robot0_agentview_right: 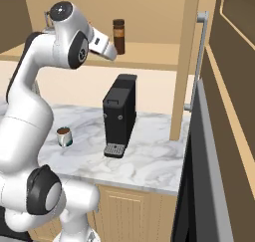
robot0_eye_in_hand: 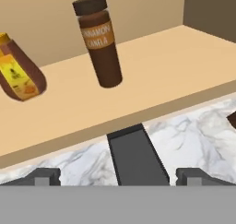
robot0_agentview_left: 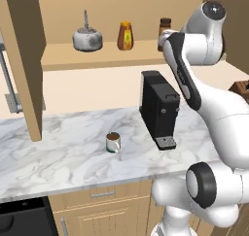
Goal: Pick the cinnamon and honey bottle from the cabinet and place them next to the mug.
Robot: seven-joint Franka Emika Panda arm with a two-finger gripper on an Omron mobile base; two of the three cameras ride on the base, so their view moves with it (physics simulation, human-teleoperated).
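Note:
The cinnamon (robot0_eye_in_hand: 101, 43), a slim dark brown jar, stands upright on the cabinet shelf (robot0_eye_in_hand: 161, 71); it also shows at the shelf's right (robot0_agentview_right: 118, 36), partly behind my arm (robot0_agentview_left: 164, 26). To its left on the same shelf is the honey bottle (robot0_agentview_left: 125, 36), amber with a yellow label (robot0_eye_in_hand: 18, 73). The silvery mug (robot0_agentview_left: 113, 143) sits on the marble counter below (robot0_agentview_right: 64, 136). My gripper (robot0_eye_in_hand: 119, 177) hovers in front of the shelf, just short of the cinnamon, above the counter. It is open, fingertips (robot0_eye_in_hand: 44, 176) wide apart with nothing between them.
A black coffee machine (robot0_agentview_left: 159, 109) stands on the counter right of the mug, directly under my hand (robot0_eye_in_hand: 136, 156). A grey kettle (robot0_agentview_left: 87, 38) sits at the shelf's left. An open cabinet door (robot0_agentview_left: 24, 60) hangs left, another with a metal handle (robot0_agentview_right: 199, 61) right.

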